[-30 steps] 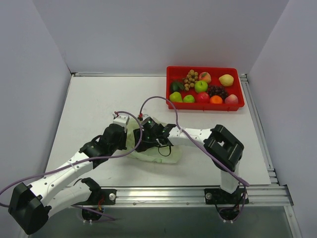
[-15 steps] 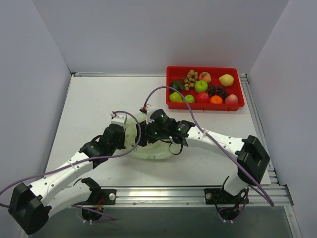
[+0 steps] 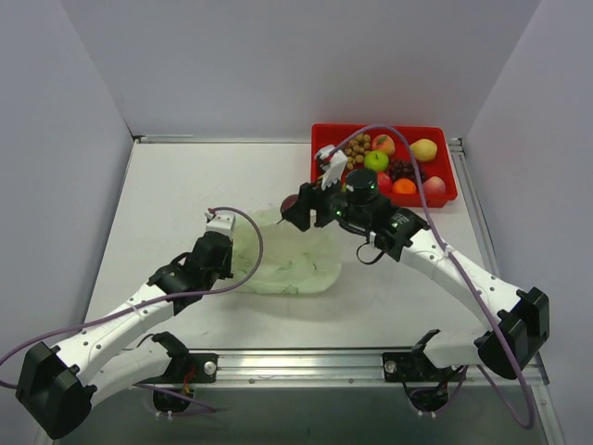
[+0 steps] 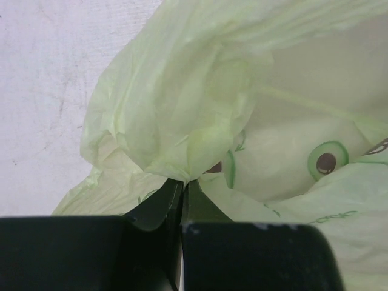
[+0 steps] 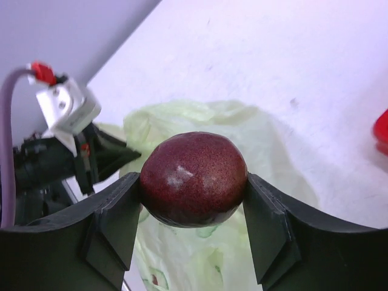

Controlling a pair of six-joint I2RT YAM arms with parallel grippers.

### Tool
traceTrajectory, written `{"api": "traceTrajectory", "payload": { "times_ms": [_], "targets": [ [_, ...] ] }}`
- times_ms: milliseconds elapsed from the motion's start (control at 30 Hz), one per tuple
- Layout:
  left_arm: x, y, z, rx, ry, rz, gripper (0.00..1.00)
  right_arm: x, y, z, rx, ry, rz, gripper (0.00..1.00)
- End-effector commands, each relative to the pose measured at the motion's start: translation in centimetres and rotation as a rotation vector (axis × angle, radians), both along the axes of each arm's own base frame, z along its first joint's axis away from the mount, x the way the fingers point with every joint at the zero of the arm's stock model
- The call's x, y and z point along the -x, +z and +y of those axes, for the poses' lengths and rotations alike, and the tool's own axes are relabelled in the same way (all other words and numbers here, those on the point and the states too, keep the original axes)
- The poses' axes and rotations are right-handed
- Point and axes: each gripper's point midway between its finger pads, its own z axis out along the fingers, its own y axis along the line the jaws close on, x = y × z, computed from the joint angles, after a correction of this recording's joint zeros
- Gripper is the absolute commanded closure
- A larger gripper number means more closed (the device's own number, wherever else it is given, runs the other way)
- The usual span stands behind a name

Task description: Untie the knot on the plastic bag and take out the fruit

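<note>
From the top camera, the right gripper (image 3: pixel 295 206) is lifted above the far edge of the plastic bag (image 3: pixel 296 267), and it clamps a dark red round fruit (image 3: pixel 288 203) between its two fingers. The bag stands open on the table (image 3: pixel 176 195), in front of both arms, and the left gripper (image 3: pixel 235 263) is at its left edge. The red tray (image 3: pixel 382 129), holding many toy fruits, is at the far right, near the wrist of the right arm. The risk I see here is in the carry: the fruit is round and smooth, so a fast swing toward the tray could make it slip out and roll over the table.

From the left wrist camera, the left gripper (image 4: pixel 182 194) is closed and pinches a thin fold of the plastic bag (image 4: pixel 176 109). The film is very thin. If this arm pulls hard, I think the fold may slide out or tear, and then the mouth of the bag would collapse. A round green print (image 4: pixel 327 160) shows on the film; whether more fruit is inside I cannot tell. The knot is not visible in any view.

From the right wrist camera, the dark red round fruit (image 5: pixel 193 179) sits between the fingers (image 5: pixel 115 221), held only at its two sides. The plastic bag (image 5: pixel 194 118) is below it and the left gripper (image 5: pixel 118 156) is beside the bag. The contact looks small, so the fruit may rotate or drop back. A corner of the red tray (image 5: pixel 382 130) is at the right edge.
</note>
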Motion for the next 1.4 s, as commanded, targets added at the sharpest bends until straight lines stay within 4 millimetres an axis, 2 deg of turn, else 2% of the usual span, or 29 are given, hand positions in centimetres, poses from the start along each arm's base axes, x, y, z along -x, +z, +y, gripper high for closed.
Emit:
{"api": "traceTrajectory", "payload": {
  "times_ms": [0,100,167,233,300,333,400,433,500,533,600,633,700,733,767,800,833,867,933,967,1067,1100,1133,1200,1233,1300,1367],
  "targets": [
    [-0.6,1.3,0.4,0.008,0.039,-0.031,1.0,-1.0,6.8,-0.6,-0.232,0.042,-0.077,0.89],
    [-0.7,1.4,0.6,0.008,0.049,-0.034,1.0,-1.9,8.9,-1.7,-0.363,0.075,-0.046,0.88],
    [-0.8,1.6,0.6,0.012,0.053,-0.041,1.0,-2.9,9.0,-2.4,-0.357,0.044,-0.064,0.86],
    [-0.9,1.9,0.8,0.014,0.061,-0.05,1.0,-5.6,7.4,-4.7,-0.265,-0.106,-0.093,0.85],
    [-0.9,2.0,1.1,0.017,0.077,-0.058,1.0,-8.9,5.6,-8.2,-0.159,-0.313,-0.111,0.82],
    [-0.9,2.3,1.4,0.02,0.088,-0.068,1.0,-10.3,4.3,-9.3,-0.111,-0.376,-0.102,0.79],
    [-0.9,2.5,2.1,0.009,0.124,-0.083,1.0,-12.4,2.9,-11.8,-0.04,-0.485,-0.098,0.79],
    [-0.9,2.8,2.5,0.014,0.142,-0.095,1.0,-14.4,1.9,-13.7,-0.001,-0.579,-0.091,0.79],
    [-1.0,3.2,3.2,0.006,0.172,-0.114,1.0,-16.2,1.1,-15.6,0.038,-0.657,-0.087,0.76],
    [-0.9,3.4,3.5,0.007,0.182,-0.125,1.0,-18.0,0.5,-17.2,0.067,-0.726,-0.08,0.73],
    [-0.9,3.6,4.2,-0.003,0.214,-0.137,1.0,-19.5,-0.8,-18.3,0.106,-0.772,-0.056,0.71],
    [-0.9,3.8,4.5,-0.003,0.226,-0.145,1.0,-21.0,-1.3,-19.0,0.123,-0.796,-0.048,0.69],
    [-0.9,4.0,4.8,-0.006,0.243,-0.154,1.0,-22.1,-2.5,-20.1,0.173,-0.844,-0.021,0.68],
    [-0.9,4.1,4.9,-0.001,0.246,-0.16,1.0,-22.9,-4.3,-20.3,0.206,-0.854,0.009,0.61],
    [-0.8,4.1,5.0,-0.005,0.25,-0.159,1.0,-23.8,-3.7,-20.9,0.204,-0.876,0.001,0.53],
    [-0.8,4.2,5.1,-0.004,0.254,-0.161,1.0,-24.0,-4.7,-21.2,0.231,-0.883,0.03,0.45],
    [-0.9,4.2,5.2,-0.006,0.258,-0.164,1.0,-24.4,-6.4,-21.4,0.26,-0.889,0.067,0.27],
    [-0.8,4.2,5.3,-0.007,0.263,-0.163,1.0,-25.0,-6.0,-21.8,0.261,-0.907,0.065,0.2],
    [-0.9,4.2,5.4,-0.007,0.266,-0.164,1.0,-25.0,-7.4,-22.1,0.295,-0.907,0.103,0.07],
    [-0.9,4.2,5.4,-0.007,0.267,-0.164,1.0,-24.7,-7.8,-22.2,0.308,-0.907,0.117,0.04],
    [-0.8,4.2,5.7,-0.01,0.277,-0.165,1.0,-23.8,-6.7,-22.1,0.29,-0.895,0.107,0.0],
    [-0.8,4.3,5.7,-0.007,0.279,-0.167,1.0,-23.2,-6.9,-22.2,0.294,-0.891,0.117,0.0],
    [-0.8,4.5,5.7,0.0,0.282,-0.172,1.0,-22.5,-5.2,-22.4,0.274,-0.892,0.092,0.0],
    [-0.7,4.8,6.0,0.005,0.291,-0.182,1.0,-20.9,-4.8,-22.7,0.275,-0.888,0.094,0.0],
    [-0.6,4.8,6.1,0.004,0.298,-0.181,1.0,-19.8,-2.8,-23.0,0.25,-0.89,0.063,0.0],
    [-0.4,5.0,6.7,0.001,0.324,-0.192,1.0,-18.0,-1.5,-23.4,0.24,-0.891,0.057,0.0],
    [-0.1,5.3,7.3,0.008,0.358,-0.204,1.0,-15.5,0.9,-23.9,0.207,-0.89,0.028,0.0]
  ]
}}
